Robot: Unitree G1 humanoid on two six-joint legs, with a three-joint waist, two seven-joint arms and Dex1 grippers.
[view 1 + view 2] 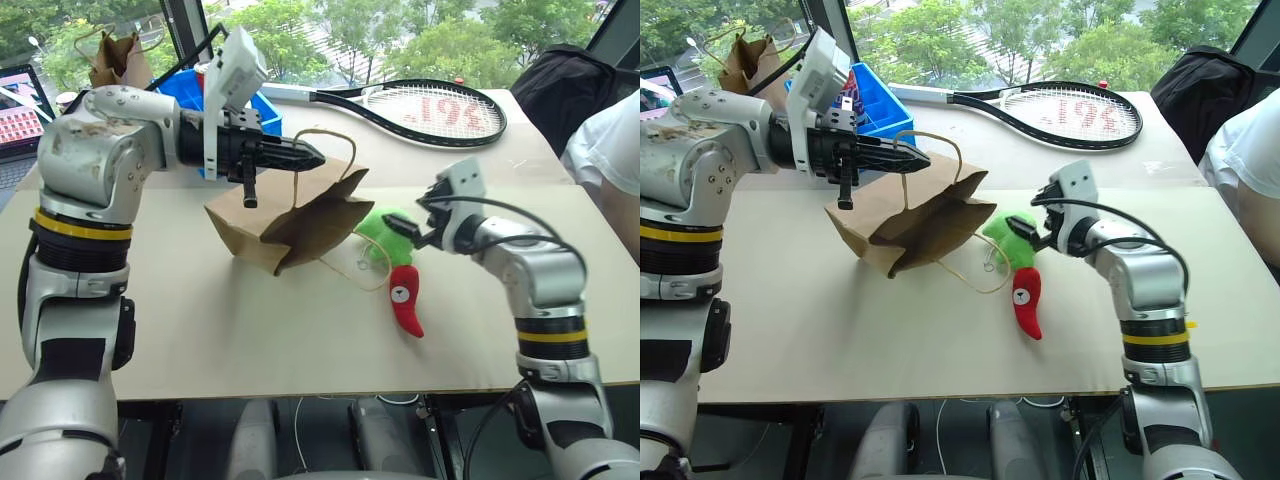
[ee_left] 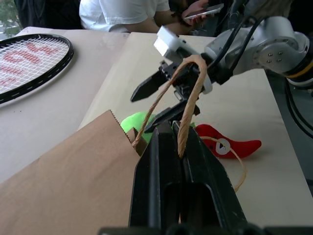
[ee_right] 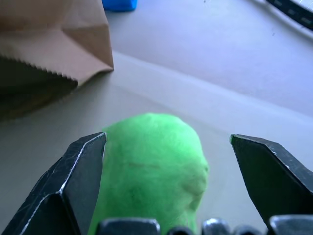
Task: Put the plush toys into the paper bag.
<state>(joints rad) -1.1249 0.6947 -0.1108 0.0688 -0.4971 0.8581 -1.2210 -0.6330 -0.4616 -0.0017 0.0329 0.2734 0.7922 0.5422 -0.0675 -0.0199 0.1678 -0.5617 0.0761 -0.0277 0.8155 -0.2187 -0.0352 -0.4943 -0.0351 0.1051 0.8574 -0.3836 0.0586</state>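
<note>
Left eye view, far left: 1 laptop (image 1: 15,110) at the table edge, and 1 narrower, darker paper bag (image 1: 115,58) standing behind the left arm.
Left gripper (image 1: 312,156): fingers pressed together on 1 cord handle (image 2: 188,93) of the paper bag (image 1: 290,220), holding that side of the bag up off the table (image 1: 200,330).
Paper bag: 1 light-brown bag, tilted, its lower corner on the table and its dark mouth turned toward the toys; 2 loop handles, 1 in the grip, the other handle (image 1: 360,265) lying slack on the table by the toys.
Blue bin (image 1: 872,100): 1, behind the left gripper.
Racket (image 1: 420,108): 1, flat on the far part of the table.
Plush toys: 2, both outside the bag, on the table just beside its mouth.
Green plush (image 1: 378,230): 1, between the bag mouth and the right gripper.
Red chili plush (image 1: 406,297): 1, lying nearer the table's front edge, touching the green one, white eye patch up.
Right gripper (image 1: 408,228): fingers spread wide, 1 on each side of the green plush in the right wrist view, not pinching it.
Far right: 1 person (image 1: 610,140) in a white sleeve, and 1 black bag (image 1: 560,80).
</note>
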